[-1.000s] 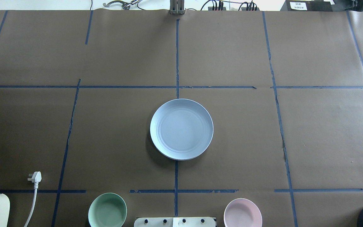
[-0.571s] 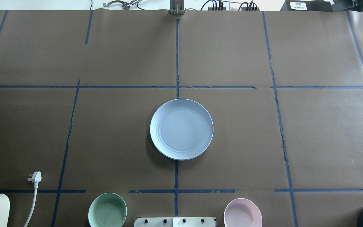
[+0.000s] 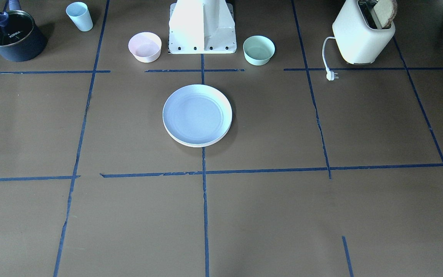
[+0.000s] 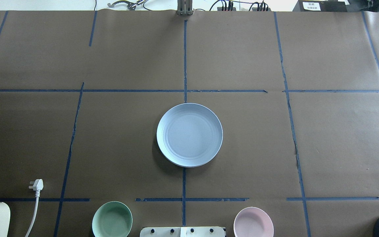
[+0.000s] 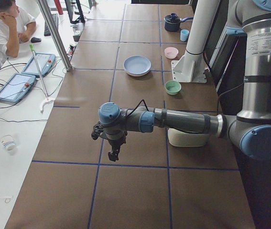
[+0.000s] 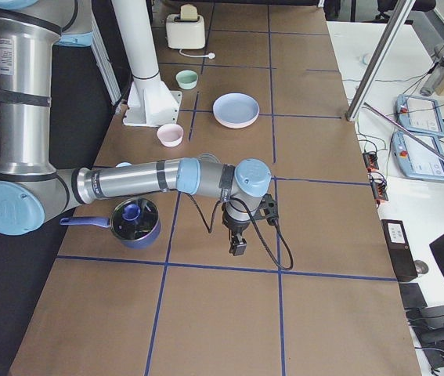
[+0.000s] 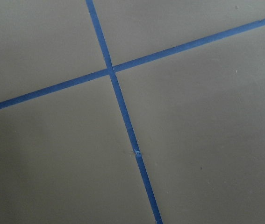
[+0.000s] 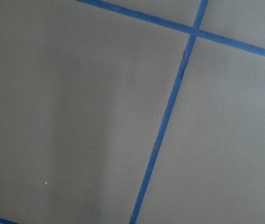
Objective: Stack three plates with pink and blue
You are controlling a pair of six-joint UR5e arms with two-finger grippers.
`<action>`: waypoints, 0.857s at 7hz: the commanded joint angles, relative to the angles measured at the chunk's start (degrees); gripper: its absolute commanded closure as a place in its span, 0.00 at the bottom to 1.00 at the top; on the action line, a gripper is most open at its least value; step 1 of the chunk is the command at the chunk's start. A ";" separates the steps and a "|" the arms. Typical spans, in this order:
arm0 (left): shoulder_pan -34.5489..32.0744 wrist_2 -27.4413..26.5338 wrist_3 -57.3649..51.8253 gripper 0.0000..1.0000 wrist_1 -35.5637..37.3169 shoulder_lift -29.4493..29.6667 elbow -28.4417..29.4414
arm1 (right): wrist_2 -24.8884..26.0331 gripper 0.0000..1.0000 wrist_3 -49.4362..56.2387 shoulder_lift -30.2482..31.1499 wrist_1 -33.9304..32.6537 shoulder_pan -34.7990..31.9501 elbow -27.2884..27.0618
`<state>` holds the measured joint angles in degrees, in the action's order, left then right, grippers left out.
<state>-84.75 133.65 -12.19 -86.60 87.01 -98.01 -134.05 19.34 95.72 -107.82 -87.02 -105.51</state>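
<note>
Where a blue tape line runs straight out from the robot base, a blue plate lies face up on that line, a little way in front of the base. It is the top of a stack. The pale rims of plates beneath it show on the side away from the base, but their colour and number are hard to tell.

A pink bowl stands just beside the base on the robot's right, and a green bowl just beside it on the robot's left. Farther left of the base is a white toaster; farther right are a dark pot and a light blue cup.

The left gripper hangs pointing down over the brown paper, well out from the base toward the table's left end. The right gripper hangs the same way toward the right end. Whether their fingers are spread or closed cannot be told. Each wrist camera shows only paper and tape.
</note>
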 commanded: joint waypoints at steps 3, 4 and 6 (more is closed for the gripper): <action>-0.06 3.46 0.23 0.00 -0.15 -0.44 0.01 | -2.35 0.00 -0.54 0.60 0.42 0.36 2.56; -0.06 3.46 0.23 0.00 -0.24 -0.44 -0.08 | -2.96 0.00 -0.54 0.78 0.42 0.53 3.54; -0.06 3.46 0.23 0.00 -0.76 -0.97 -0.08 | -2.79 0.00 -0.62 0.87 0.42 0.53 2.85</action>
<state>-84.81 137.08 -11.95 -87.15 86.25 -98.07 -136.85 18.74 96.56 -107.40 -86.53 -102.45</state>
